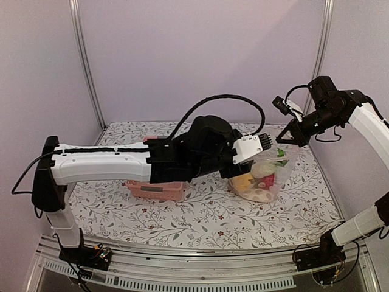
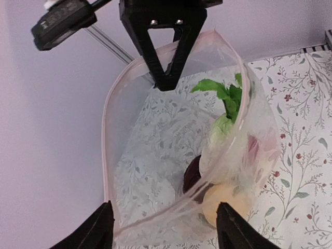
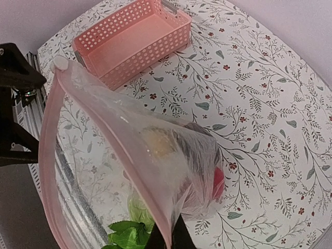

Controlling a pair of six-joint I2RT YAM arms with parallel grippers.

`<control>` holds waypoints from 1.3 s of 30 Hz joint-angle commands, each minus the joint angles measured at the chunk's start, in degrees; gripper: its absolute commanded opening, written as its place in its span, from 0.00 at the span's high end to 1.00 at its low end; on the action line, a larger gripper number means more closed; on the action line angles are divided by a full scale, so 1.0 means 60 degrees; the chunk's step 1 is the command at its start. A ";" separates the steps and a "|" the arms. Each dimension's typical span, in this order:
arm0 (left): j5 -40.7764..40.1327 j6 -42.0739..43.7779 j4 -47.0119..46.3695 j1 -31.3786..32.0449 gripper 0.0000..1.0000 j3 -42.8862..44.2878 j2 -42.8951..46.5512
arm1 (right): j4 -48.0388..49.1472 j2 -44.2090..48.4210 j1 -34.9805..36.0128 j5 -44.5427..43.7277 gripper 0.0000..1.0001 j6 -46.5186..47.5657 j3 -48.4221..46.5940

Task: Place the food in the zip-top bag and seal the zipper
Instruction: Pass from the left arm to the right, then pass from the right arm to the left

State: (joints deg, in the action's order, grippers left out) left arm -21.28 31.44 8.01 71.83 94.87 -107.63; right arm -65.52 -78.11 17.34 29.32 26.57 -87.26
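Bag (image 1: pixel 267 176), sealing step: food (image 2: pixel 223 132) inside, zipper (image 2: pixel 106 135) gaping; right gripper (image 1: pixel 284 140) pinches its far end, left gripper (image 2: pixel 165 231) open, empty, straddling near end, should clamp and slide

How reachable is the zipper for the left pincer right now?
Probably reachable: the left pincer is open and appears to straddle the near end of the zipper, with nothing between. The right pincer pinches the zip-top bag at its far edge.
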 commanded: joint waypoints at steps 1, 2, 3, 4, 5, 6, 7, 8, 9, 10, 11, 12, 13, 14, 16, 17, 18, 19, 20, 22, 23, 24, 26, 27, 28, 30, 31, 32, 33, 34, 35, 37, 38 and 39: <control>0.0458 -0.1789 -0.3419 0.0062 0.25 -0.3509 0.2743 | -0.0004 -0.0041 0.0052 0.0278 1.00 0.0475 -0.0023; 0.0696 -0.2199 -0.4214 -0.0005 0.22 -0.4717 0.3239 | -0.0074 -0.0083 0.0054 0.0346 1.00 0.0607 -0.0030; 0.1011 -0.2593 -0.4800 -0.0103 0.21 -0.5376 0.3603 | -0.0112 -0.0090 0.0054 0.0411 1.00 0.0757 -0.0038; 0.1343 -0.3160 -0.5203 -0.0258 0.20 -0.5918 0.3853 | -0.0142 -0.0113 0.0045 0.0463 1.00 0.0838 -0.0052; 0.1812 -0.3583 -0.5537 -0.0428 0.20 -0.6293 0.3969 | -0.0183 -0.0132 0.0045 0.0521 1.00 0.0927 -0.0070; 0.2289 -0.3923 -0.5836 -0.0634 0.20 -0.6585 0.3998 | -0.0248 -0.0146 0.0042 0.0590 1.00 0.0987 -0.0113; 0.2714 -0.4188 -0.6204 -0.0856 0.21 -0.6831 0.3919 | -0.0311 -0.0211 0.0050 0.0648 1.00 0.1077 -0.0162; 0.3107 -0.4321 -0.6553 -0.1056 0.21 -0.6982 0.3778 | -0.0383 -0.0254 0.0042 0.0694 1.00 0.1116 -0.0238; 0.3385 -0.4391 -0.6889 -0.1223 0.22 -0.7061 0.3560 | -0.0462 -0.0323 0.0050 0.0762 1.00 0.1133 -0.0324; 0.3449 -0.4427 -0.7198 -0.1371 0.23 -0.7053 0.3317 | -0.0539 -0.0381 0.0050 0.0839 1.00 0.1158 -0.0405; 0.3774 -0.4485 -0.7555 -0.1521 0.24 -0.6997 0.2929 | -0.0575 -0.0444 0.0046 0.0873 1.00 0.1165 -0.0459; 0.3970 -0.4565 -0.7893 -0.1662 0.26 -0.6939 0.2632 | -0.0603 -0.0479 0.0044 0.0880 1.00 0.1157 -0.0482; 0.4187 -0.4672 -0.8322 -0.1817 0.28 -0.6902 0.2353 | -0.0599 -0.0486 0.0045 0.0873 1.00 0.1133 -0.0485; 0.4383 -0.4812 -0.8714 -0.1943 0.29 -0.6854 0.2068 | -0.0611 -0.0488 0.0049 0.0883 1.00 0.1126 -0.0478; 0.4689 -0.5165 -0.9434 -0.2163 0.32 -0.6675 0.1491 | -0.0652 -0.0499 0.0042 0.0870 1.00 0.1113 -0.0452; 0.5008 -0.5319 -0.9730 -0.2277 0.35 -0.6554 0.1200 | -0.0664 -0.0502 0.0052 0.0863 1.00 0.1102 -0.0432; 0.5333 -0.5517 -1.0004 -0.2365 0.38 -0.6431 0.0940 | -0.0660 -0.0530 0.0052 0.0869 1.00 0.1082 -0.0404; 0.5654 -0.5701 -1.0283 -0.2442 0.41 -0.6310 0.0655 | -0.0676 -0.0545 0.0046 0.0857 1.00 0.1045 -0.0378; 0.5937 -0.5871 -1.0580 -0.2504 0.44 -0.6186 0.0407 | -0.0669 -0.0568 0.0053 0.0845 1.00 0.1016 -0.0335; 0.6491 -0.6089 -1.0989 -0.2579 0.49 -0.5907 -0.0039 | -0.0663 -0.0576 0.0043 0.0819 1.00 0.0981 -0.0299; 0.6721 -0.6163 -1.1133 -0.2589 0.51 -0.5801 -0.0191 | -0.0665 -0.0600 0.0045 0.0801 1.00 0.0967 -0.0303; 0.6926 -0.6222 -1.1256 -0.2583 0.53 -0.5705 -0.0342 | -0.0649 -0.0612 0.0053 0.0777 1.00 0.0943 -0.0307; 0.7165 -0.6331 -1.1428 -0.2590 0.58 -0.5547 -0.0535 | -0.0610 -0.0634 0.0046 0.0736 1.00 0.0920 -0.0335; 0.7166 -0.6358 -1.1452 -0.2591 0.60 -0.5474 -0.0613 | -0.0587 -0.0645 0.0051 0.0718 1.00 0.0886 -0.0358; 0.7121 -0.6374 -1.1475 -0.2591 0.63 -0.5426 -0.0638 | -0.0553 -0.0662 0.0053 0.0703 1.00 0.0870 -0.0380; 0.7061 -0.6400 -1.1578 -0.2586 0.69 -0.5390 -0.0651 | -0.0510 -0.0700 0.0045 0.0727 1.00 0.0822 -0.0410; 0.7038 -0.6405 -1.1580 -0.2583 0.73 -0.5376 -0.0632 | -0.0463 -0.0734 0.0053 0.0729 1.00 0.0790 -0.0412; 0.6991 -0.6409 -1.1519 -0.2590 0.78 -0.5354 -0.0593 | -0.0382 -0.0755 0.0050 0.0702 1.00 0.0742 -0.0419; 0.6877 -0.6410 -1.1428 -0.2591 0.83 -0.5360 -0.0535 | -0.0351 -0.0776 0.0053 0.0637 0.98 0.0699 -0.0433; 0.6746 -0.6452 -1.1302 -0.2584 0.89 -0.5377 -0.0441 | -0.0303 -0.0791 0.0054 0.0572 0.95 0.0593 -0.0499; 0.6623 -0.6492 -1.1165 -0.2583 0.92 -0.5413 -0.0309 | -0.0285 -0.0808 0.0045 0.0543 0.92 0.0533 -0.0606; 0.6431 -0.6555 -1.0831 -0.2575 0.98 -0.5492 -0.0018 | -0.0300 -0.0764 0.0053 0.0605 0.85 0.0418 -0.0916; 0.6349 -0.6598 -1.0608 -0.2565 0.99 -0.5518 0.0136 | -0.0297 -0.0658 0.0054 0.0674 0.81 0.0408 -0.1101; 0.6268 -0.6618 -1.0366 -0.2551 1.00 -0.5521 0.0309 | -0.0273 -0.0567 0.0045 0.0792 0.78 0.0428 -0.1352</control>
State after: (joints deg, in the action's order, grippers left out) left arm 18.35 -7.27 -57.56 56.77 61.71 -110.21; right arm -68.45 -82.61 17.34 33.06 30.28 -90.37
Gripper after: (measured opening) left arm 0.014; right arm 0.177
